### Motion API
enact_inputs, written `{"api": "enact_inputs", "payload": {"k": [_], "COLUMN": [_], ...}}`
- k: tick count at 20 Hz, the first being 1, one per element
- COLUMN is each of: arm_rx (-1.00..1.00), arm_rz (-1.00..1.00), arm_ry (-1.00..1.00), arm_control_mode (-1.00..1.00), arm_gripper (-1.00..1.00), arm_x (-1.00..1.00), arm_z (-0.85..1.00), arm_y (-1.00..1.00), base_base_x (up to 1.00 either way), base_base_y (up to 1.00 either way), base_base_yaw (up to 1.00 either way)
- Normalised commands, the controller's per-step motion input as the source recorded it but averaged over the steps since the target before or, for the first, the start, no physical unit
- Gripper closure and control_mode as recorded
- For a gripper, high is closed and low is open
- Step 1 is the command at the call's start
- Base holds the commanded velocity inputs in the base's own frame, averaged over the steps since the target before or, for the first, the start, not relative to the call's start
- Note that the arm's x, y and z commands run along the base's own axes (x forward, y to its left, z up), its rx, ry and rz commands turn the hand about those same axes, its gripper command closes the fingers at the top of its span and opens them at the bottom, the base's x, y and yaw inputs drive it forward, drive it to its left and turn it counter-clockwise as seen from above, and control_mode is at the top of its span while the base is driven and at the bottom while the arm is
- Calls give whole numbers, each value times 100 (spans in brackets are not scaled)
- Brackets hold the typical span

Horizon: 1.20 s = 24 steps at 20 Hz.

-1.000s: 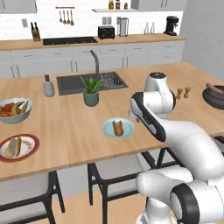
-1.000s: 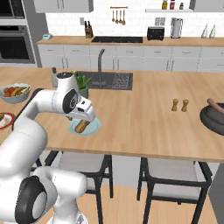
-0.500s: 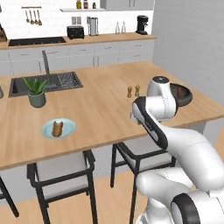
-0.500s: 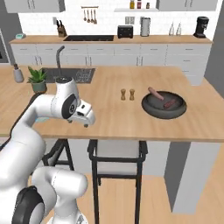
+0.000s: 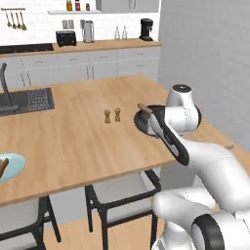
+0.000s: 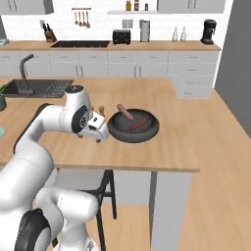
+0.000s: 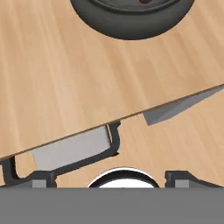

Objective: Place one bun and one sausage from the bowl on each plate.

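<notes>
The dark grey bowl (image 6: 133, 128) sits on the wooden counter near its right end. Two reddish-brown sausages are in it: one sausage (image 6: 124, 112) leans on the far rim and another (image 6: 138, 124) lies inside. My gripper (image 6: 99, 138) hovers low just left of the bowl, near the counter's front edge. In the hand view the gripper (image 7: 111, 177) is open with nothing between its fingers, and the bowl (image 7: 131, 19) is at the top. My arm covers much of the bowl (image 5: 142, 122). The pale blue plate (image 5: 12, 165) lies at the far left. The bun is partly out of view.
Two small brown shakers (image 5: 112, 115) stand on the counter left of the bowl. A sink (image 6: 34, 88) is set in the far left of the counter. A dark stool (image 7: 78, 148) stands under the counter's front edge. A grey wall (image 5: 205, 58) rises at the right.
The whole scene has slid left as the base drove right along the counter. The bowl has come from the far right edge to just beside my gripper, which stays open.
</notes>
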Motion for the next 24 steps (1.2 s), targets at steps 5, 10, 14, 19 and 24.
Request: {"api": "enact_inputs", "payload": {"k": [5,10,14,19,24], "arm_rx": [0,0,5,3,5], "arm_rz": [0,0,-2,-28,-31], "arm_ry": [0,0,1,8,11], "arm_control_mode": [100,100,-100,-100,-100], "arm_gripper": [-100,-100,-100,-100,-100], "arm_x": [0,0,62,95,68], "arm_z": [0,0,10,4,0], "arm_y": [0,0,-38,-13,-49], "base_base_x": [51,23,12,0,0], "base_base_y": [-62,-73,-16,0,0], "base_base_yaw": [44,31,0,0,0]}}
